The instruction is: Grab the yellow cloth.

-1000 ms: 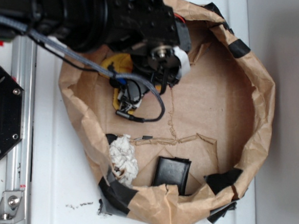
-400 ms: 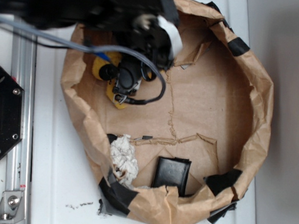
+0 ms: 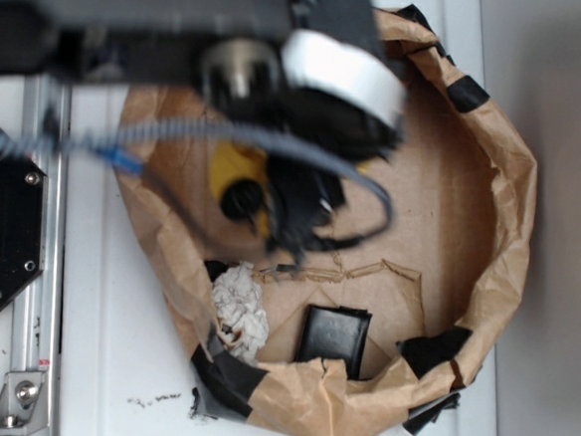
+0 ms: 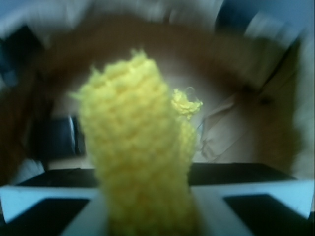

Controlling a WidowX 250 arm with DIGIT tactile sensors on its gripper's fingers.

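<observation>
The yellow cloth (image 4: 135, 157) fills the middle of the wrist view, bunched upright between my two pale fingers (image 4: 246, 196), which press on it from both sides. My gripper (image 4: 147, 216) is shut on it. In the exterior view the cloth (image 3: 236, 166) shows as a yellow patch under the blurred black arm, above the floor of the brown paper ring. The gripper (image 3: 271, 212) sits just right of that patch, mostly hidden by cables and the wrist.
A crumpled brown paper wall (image 3: 505, 223) with black tape rings the work area. A white stained paper wad (image 3: 239, 309) and a black square box (image 3: 334, 339) lie at the front inside it. A black plate (image 3: 1, 228) and metal rail (image 3: 38, 260) stand left.
The arm has risen toward the camera and shifted right and forward, looking bigger and blurred. The yellow cloth has come along with it, moving from the back left toward the middle.
</observation>
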